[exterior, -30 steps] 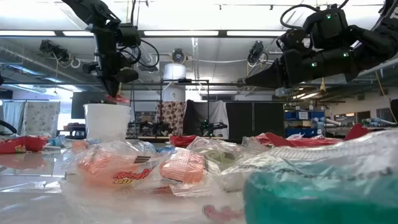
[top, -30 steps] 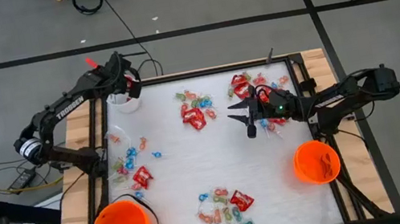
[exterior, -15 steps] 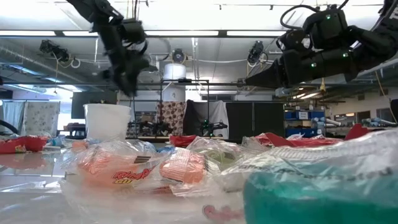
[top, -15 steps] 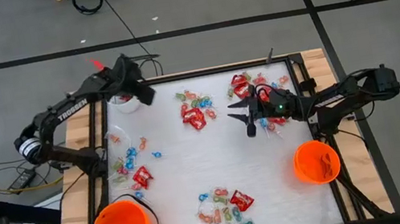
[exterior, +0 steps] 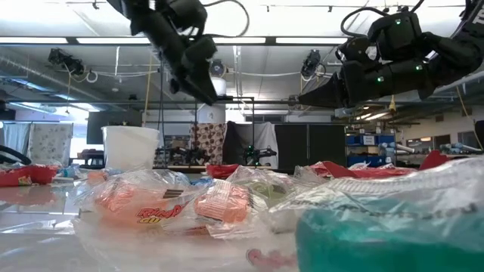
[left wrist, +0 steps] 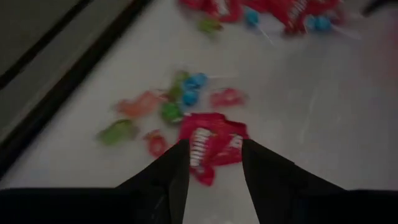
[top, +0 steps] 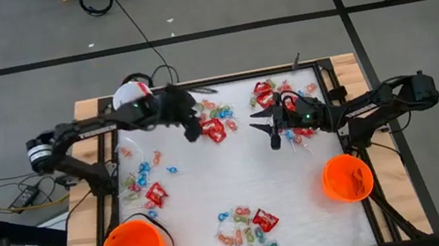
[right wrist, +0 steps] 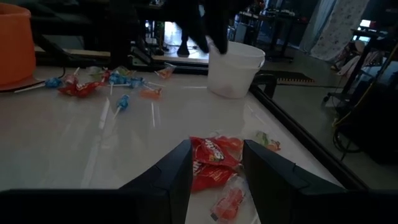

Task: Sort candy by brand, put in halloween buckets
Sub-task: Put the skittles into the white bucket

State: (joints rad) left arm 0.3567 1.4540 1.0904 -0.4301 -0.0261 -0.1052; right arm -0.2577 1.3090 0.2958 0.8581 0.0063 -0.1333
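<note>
Your left claw (left wrist: 214,163), fingers apart, empty, hovers above and to the left of red packet (left wrist: 211,146); packet's long axis runs between fingers.

Even overhead light fills the high view; the white table (top: 214,195) shows a pale sheen and only soft, short shadows beside the candy (top: 213,124). In the low view, ceiling strip lights glow behind the table, so both arms read as dark silhouettes, and the wrapped sweets nearest the lens are badly out of focus. The left wrist view is dim and smeared with blur. The right wrist view is sharper, with glare streaking the table near the white pail (right wrist: 235,68).
</note>
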